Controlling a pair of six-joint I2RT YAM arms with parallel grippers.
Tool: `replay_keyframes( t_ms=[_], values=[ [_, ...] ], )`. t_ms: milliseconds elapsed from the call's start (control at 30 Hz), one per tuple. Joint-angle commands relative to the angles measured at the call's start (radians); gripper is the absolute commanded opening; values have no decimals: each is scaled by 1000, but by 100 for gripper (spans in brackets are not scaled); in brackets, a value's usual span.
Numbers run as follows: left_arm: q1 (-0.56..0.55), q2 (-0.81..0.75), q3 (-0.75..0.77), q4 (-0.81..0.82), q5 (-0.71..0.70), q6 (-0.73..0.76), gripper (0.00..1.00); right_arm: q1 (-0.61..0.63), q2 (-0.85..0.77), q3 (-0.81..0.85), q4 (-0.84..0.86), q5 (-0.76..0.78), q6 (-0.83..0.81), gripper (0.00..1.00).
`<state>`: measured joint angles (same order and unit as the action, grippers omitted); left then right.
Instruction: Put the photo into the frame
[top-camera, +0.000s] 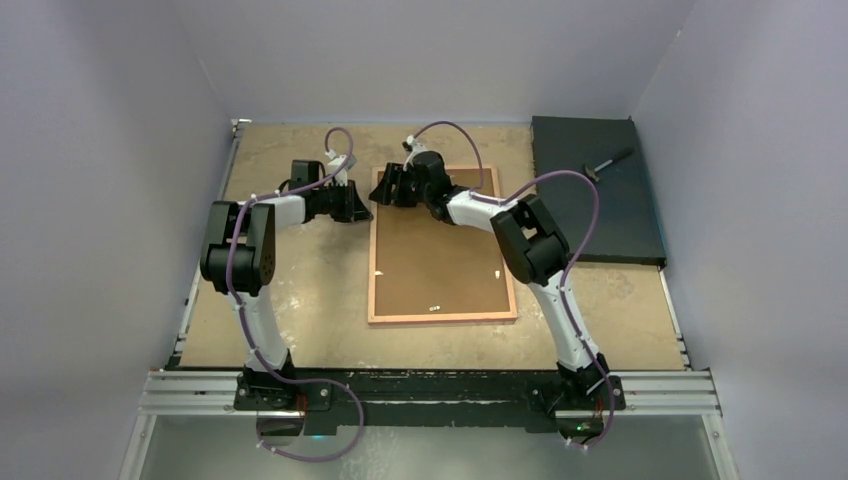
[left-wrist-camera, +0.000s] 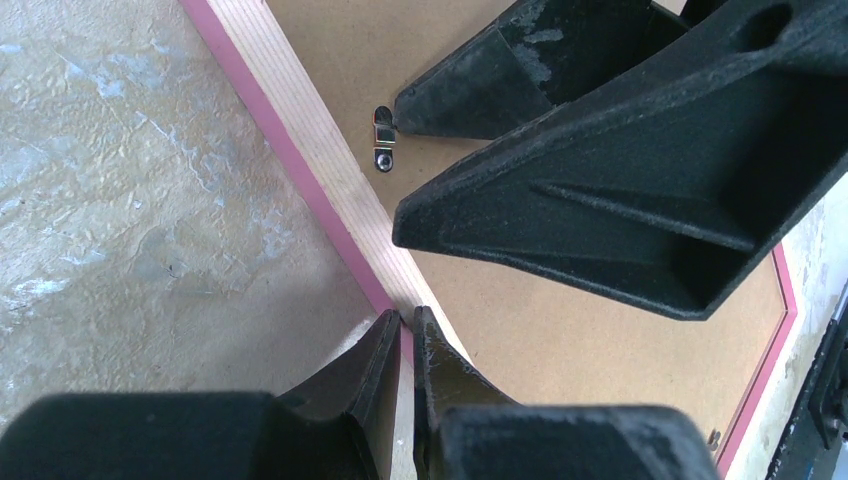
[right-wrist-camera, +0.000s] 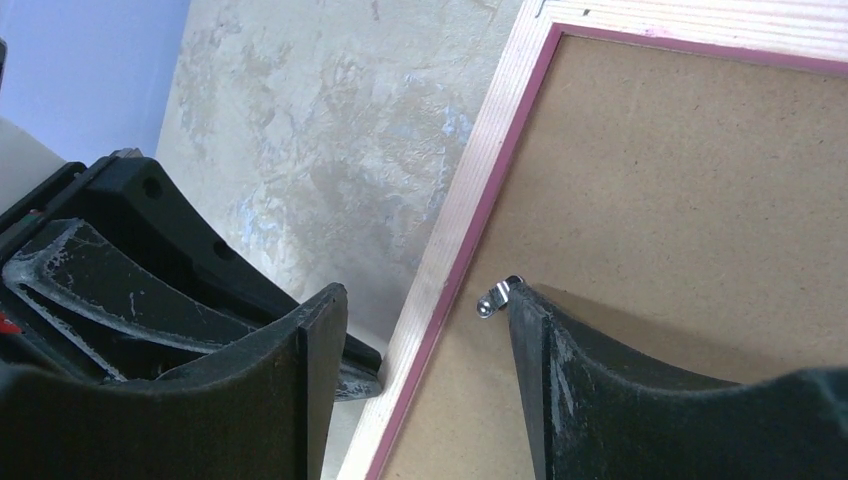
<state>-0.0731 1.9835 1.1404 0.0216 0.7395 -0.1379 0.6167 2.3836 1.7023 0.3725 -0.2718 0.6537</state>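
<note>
Your left tool (left-wrist-camera: 405, 322) has its rough black fingers pressed together, tips down on the frame (top-camera: 443, 317) at its left rim, seemingly touching it. Your right tool (right-wrist-camera: 425, 295) stands spread across that rim: one finger is outside it, the other tipped against a small shiny metal clip (right-wrist-camera: 495, 297). The frame lies back-up mid-surface (top-camera: 300, 290). It has a pale striped wood rim with a pink edge, and the backing board (top-camera: 440, 250) inside it is matte brown fibreboard.

The left pincer (left-wrist-camera: 405, 338) rests shut on the frame (left-wrist-camera: 305, 120) rim — the right pincer (left-wrist-camera: 397, 170) tip touches a metal clip (left-wrist-camera: 383, 140)
</note>
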Motion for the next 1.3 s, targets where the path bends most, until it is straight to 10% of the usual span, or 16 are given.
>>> replay_keyframes(
  t_ms=[0, 1267],
  values=[
    [1, -23, -25, -38, -6, 32, 7, 13, 20, 35, -59, 38, -16, 62],
    [1, -33, -21, -48, -12, 55, 6, 18, 65, 10, 95, -134, 129, 59]
  ],
)
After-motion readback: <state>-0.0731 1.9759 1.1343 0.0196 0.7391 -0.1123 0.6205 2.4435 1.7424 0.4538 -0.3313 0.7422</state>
